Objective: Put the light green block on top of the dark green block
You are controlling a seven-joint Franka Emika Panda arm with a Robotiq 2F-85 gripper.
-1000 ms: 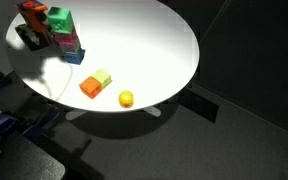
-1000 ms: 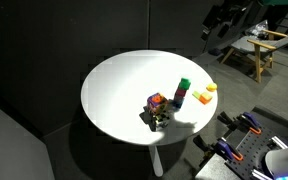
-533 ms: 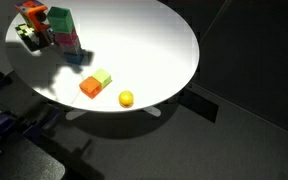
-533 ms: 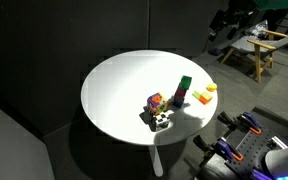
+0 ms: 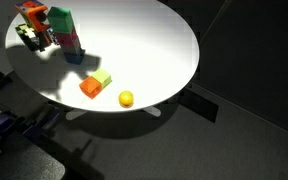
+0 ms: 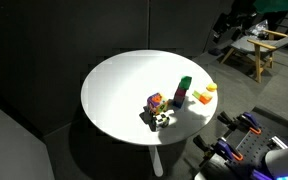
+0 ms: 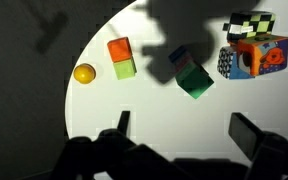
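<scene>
While the spread, empty hand [image 7: 184, 124] hangs over the round white desk [image 7: 216, 112], the small lime-green cube [image 7: 125, 69] lies ahead toward the wrist view's left, near the desk's edge, touching an orange-red cube [image 7: 119, 49].

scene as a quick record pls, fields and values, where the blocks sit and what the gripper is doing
surface: round white table
light green block: small pale lime cube, flat on the table, touching an orange-red cube
dark green block: teal-green cube topping a multicoloured block tower, nothing on it
yellow ball: apart from the cubes, near the table edge
other: patterned multicoloured toy cube beside the tower
gripper: open, empty, above the table
stacking: not yet done
</scene>
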